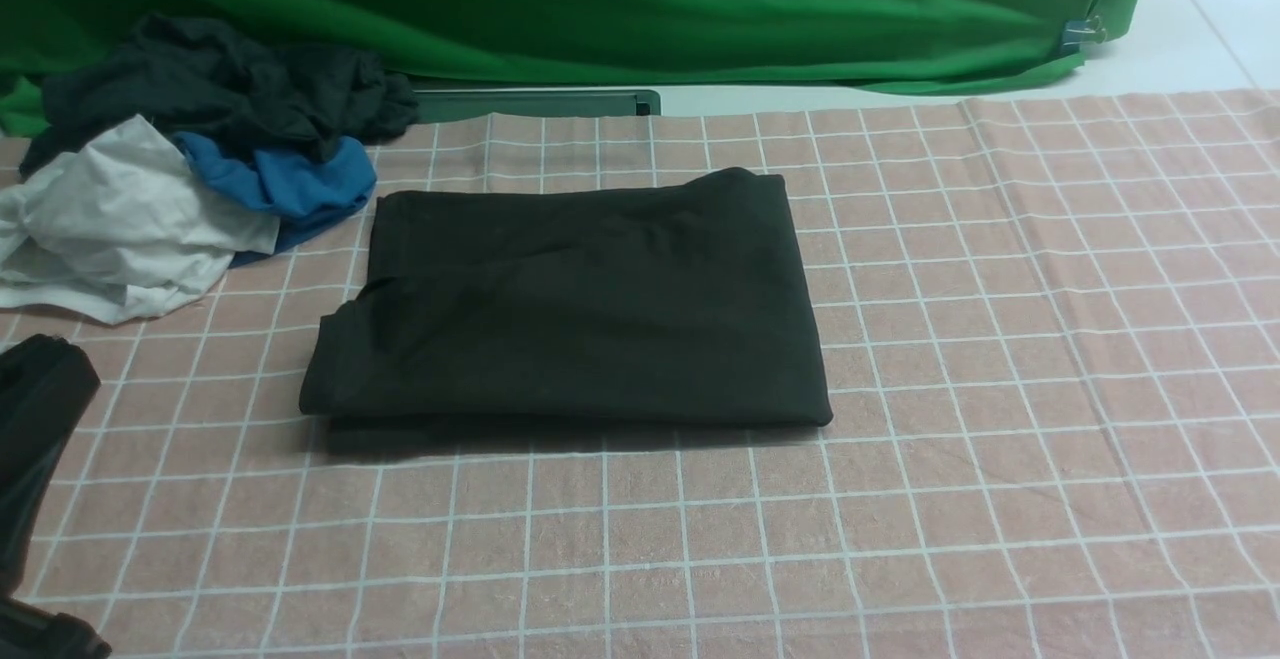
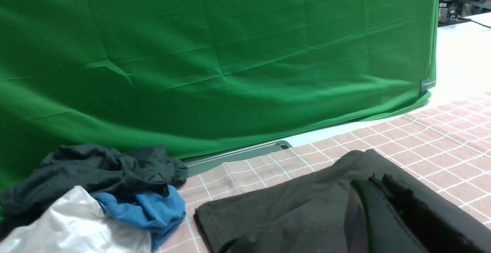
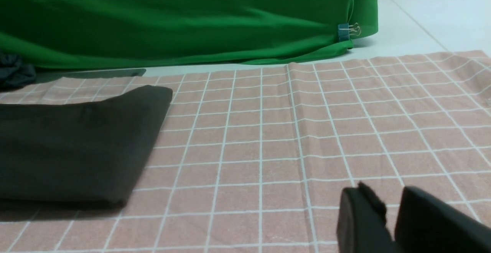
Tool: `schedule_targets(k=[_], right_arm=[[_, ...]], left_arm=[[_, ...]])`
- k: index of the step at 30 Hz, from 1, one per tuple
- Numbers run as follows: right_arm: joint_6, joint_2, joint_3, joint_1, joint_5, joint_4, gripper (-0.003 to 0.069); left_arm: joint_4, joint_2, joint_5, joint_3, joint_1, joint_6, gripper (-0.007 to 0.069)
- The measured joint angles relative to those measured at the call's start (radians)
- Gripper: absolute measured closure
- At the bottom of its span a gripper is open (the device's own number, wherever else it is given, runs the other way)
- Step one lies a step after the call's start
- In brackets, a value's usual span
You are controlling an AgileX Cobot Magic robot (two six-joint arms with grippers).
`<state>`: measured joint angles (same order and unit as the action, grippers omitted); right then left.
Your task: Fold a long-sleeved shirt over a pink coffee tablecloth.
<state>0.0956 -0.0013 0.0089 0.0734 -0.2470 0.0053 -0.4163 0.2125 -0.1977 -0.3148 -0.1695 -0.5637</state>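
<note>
Right wrist view alone: right end effector (image 3: 389, 207) slightly parted, empty; left end effector (image 2: 378, 186) out of view.

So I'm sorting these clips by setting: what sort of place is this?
Probably a staged lab or studio tabletop, not a home. A green backdrop cloth is clipped up behind, a pink checked tablecloth covers the work surface, and a pile of spare clothes waits beside the folded black shirt.
</note>
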Motion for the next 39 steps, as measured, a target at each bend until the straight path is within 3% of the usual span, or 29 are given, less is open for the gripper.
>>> schedule_targets(k=[6,10,14,21,39], right_arm=[[0.000,0.000,0.000,0.000,0.000,0.000,0.0490],[0.000,0.000,0.000,0.000,0.000,0.000,0.0477],[0.000,0.000,0.000,0.000,0.000,-0.005,0.0470],[0.000,0.000,0.000,0.000,0.000,0.000,0.0461],[0.000,0.000,0.000,0.000,0.000,-0.005,0.0430]], left_arm=[[0.077,-0.026,0.157,0.132,0.016,0.039,0.0605],[0.089,-0.117,0.172,0.273,0.095,0.084,0.0605],[0.105,-0.198,0.100,0.318,0.154,0.126,0.0605],[0.120,-0.213,-0.050,0.321,0.166,0.151,0.0605],[0.150,-0.215,-0.053,0.321,0.171,0.192,0.0605]])
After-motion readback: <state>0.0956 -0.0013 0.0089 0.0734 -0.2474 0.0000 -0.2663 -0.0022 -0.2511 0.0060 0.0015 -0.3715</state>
